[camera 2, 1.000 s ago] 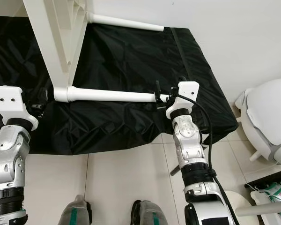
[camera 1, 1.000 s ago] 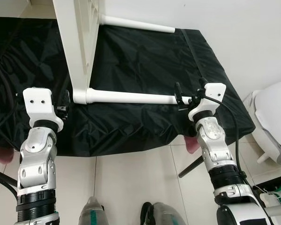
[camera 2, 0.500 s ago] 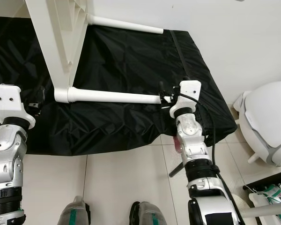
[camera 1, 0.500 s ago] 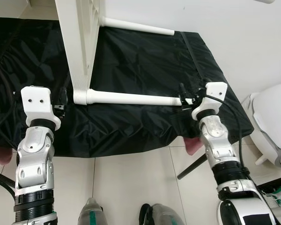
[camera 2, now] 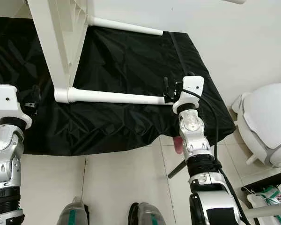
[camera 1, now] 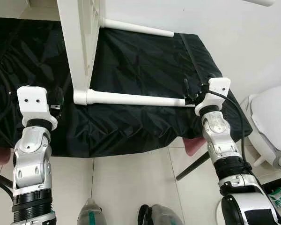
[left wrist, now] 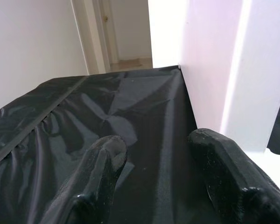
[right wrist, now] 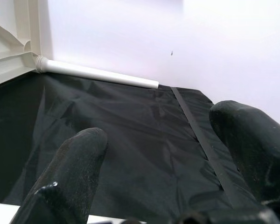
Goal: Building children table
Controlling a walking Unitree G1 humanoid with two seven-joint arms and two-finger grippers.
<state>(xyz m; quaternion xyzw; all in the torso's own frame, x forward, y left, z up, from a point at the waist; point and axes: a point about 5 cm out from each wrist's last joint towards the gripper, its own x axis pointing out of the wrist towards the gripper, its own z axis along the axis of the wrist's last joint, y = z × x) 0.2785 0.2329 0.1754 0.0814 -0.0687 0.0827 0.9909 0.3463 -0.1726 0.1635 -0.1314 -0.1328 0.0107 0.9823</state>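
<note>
Both sets of jaws are spread apart with nothing between them. The right gripper sits right at the free end of the near white leg, and the left gripper hovers beside the upright white tabletop. That tabletop stands on its edge on the black sheet (bed or mat, can't tell), legs sticking out sideways, the far leg along the wall

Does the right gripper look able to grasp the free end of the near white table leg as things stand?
No. The right gripper is open but points level above the free end of the near white leg, which lies on the black cloth, with nothing between its jaws.
</note>
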